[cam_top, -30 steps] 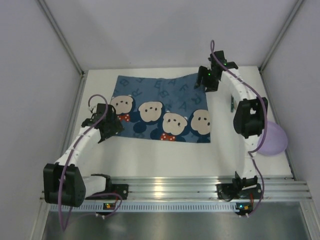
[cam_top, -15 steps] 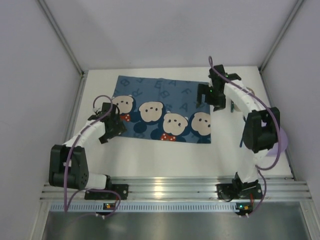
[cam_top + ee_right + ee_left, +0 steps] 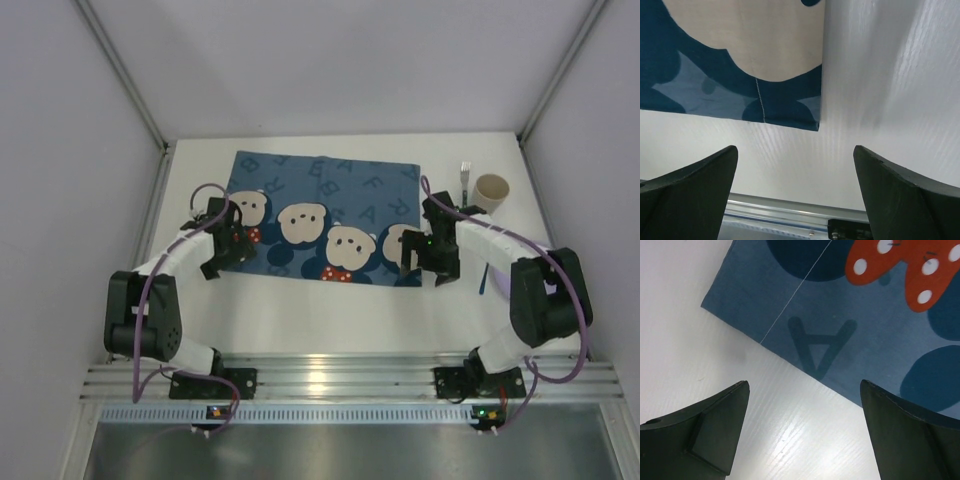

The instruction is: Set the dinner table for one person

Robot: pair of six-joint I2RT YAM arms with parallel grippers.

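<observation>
Bear mat [image 3: 320, 190] lettered A, B, F, R on dinner table [image 3: 330, 310], left gripper [image 3: 804, 385], right gripper [image 3: 795, 149], both spread wide

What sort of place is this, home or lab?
Likely a lab robot cell: bare white walls around the table, two arms bolted to an aluminium rail, a mat, cup and fork as props.

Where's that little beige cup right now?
In the overhead view, the cup stands far right on the table, just right of the fork.
</observation>
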